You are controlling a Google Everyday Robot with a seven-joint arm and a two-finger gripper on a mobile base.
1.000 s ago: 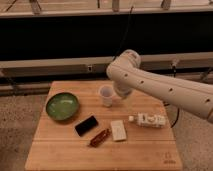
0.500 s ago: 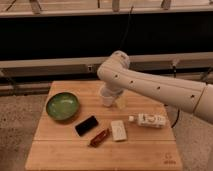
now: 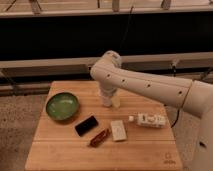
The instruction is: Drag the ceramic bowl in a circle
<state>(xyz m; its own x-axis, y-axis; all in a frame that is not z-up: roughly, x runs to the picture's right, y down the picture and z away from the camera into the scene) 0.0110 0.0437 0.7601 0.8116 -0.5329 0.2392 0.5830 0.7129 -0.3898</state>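
The arm has been swung toward the ceramic bowl [image 3: 62, 106] over the last second. The claw [image 3: 107, 99] is now hung to the bowl's right, apart from it, just beside a small white cup [image 3: 116, 102]. The claw is held released, with nothing grasped. The bowl is left untouched on the surface [image 3: 145, 150], so the drag is judged not yet begun.

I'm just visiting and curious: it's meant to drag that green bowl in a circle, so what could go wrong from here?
The gripper hangs by the small white cup, away from the ceramic bowl; swinging over might topple the cup. Circling the bowl might bump the black phone beside it, or carry it over the nearby edge of the table.
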